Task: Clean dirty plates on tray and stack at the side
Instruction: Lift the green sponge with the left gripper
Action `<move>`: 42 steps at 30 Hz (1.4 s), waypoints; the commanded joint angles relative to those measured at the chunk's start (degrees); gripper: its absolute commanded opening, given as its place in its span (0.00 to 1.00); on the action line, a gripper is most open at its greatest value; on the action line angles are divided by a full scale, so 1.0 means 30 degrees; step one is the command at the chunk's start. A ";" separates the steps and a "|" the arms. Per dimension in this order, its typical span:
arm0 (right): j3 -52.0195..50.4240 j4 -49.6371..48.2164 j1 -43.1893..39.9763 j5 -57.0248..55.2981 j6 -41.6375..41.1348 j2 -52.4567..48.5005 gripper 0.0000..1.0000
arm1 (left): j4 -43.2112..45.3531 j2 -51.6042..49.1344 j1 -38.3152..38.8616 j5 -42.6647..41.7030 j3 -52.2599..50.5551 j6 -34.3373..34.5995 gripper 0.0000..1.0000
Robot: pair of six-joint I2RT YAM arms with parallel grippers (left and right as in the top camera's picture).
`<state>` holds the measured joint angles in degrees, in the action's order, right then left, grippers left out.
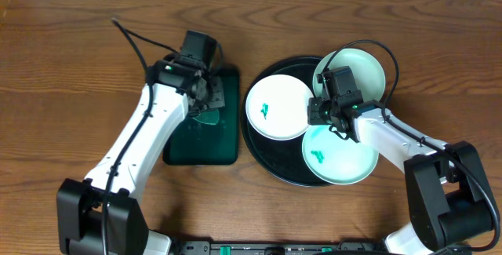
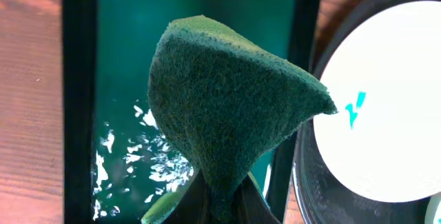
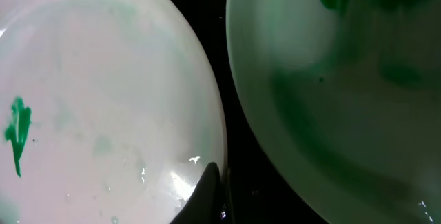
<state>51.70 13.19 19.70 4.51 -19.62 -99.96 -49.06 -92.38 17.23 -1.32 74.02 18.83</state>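
Observation:
Three white plates lie on the round black tray (image 1: pixel 263 159): a left plate (image 1: pixel 278 107) with a teal smear, a pale green back plate (image 1: pixel 365 68), and a cyan-tinted front plate (image 1: pixel 339 157) with a smear. My right gripper (image 1: pixel 321 102) sits between the left and back plates. In the right wrist view its fingers (image 3: pixel 210 186) are shut on the rim of the smeared left plate (image 3: pixel 103 100), with the back plate (image 3: pixel 344 93) to the right. My left gripper (image 2: pixel 224 207) is shut on a dark green sponge (image 2: pixel 227 107), held just above the green tray (image 2: pixel 117 58).
The small rectangular green tray (image 1: pixel 223 141) lies left of the black tray and holds wet foam flecks (image 2: pixel 148 158). Brown wooden table (image 1: pixel 70 67) surrounds both trays. The black tray's rim (image 2: pixel 310 182) runs close beside the green tray.

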 commanded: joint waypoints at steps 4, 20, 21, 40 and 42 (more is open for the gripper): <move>0.1042 0.2259 0.0124 -0.0335 -0.0248 -0.0182 0.01 | 0.0029 0.0131 0.0160 0.0248 0.0372 -0.0765 0.07; 0.1341 0.2965 0.0131 -0.0364 -0.0248 -0.0182 0.01 | 0.0466 -0.0036 0.0160 0.0248 0.0284 -0.0780 0.07; 0.1341 0.2951 0.0131 -0.0386 -0.0248 -0.0182 0.07 | 0.0474 -0.0036 0.0160 0.0248 0.0255 -0.0780 0.07; 0.0867 0.0903 0.0131 -0.0852 -0.0248 -0.1370 0.07 | 0.0627 -0.0036 0.0160 0.0248 0.0226 -0.0845 0.07; 0.0867 0.0860 0.0131 -0.0831 -0.0255 -0.1355 0.03 | 0.0619 -0.0036 0.0160 0.0248 0.0226 -0.0889 0.07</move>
<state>54.96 15.62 20.14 3.18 -20.40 -103.20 -47.35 -92.38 17.78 -1.32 74.02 17.52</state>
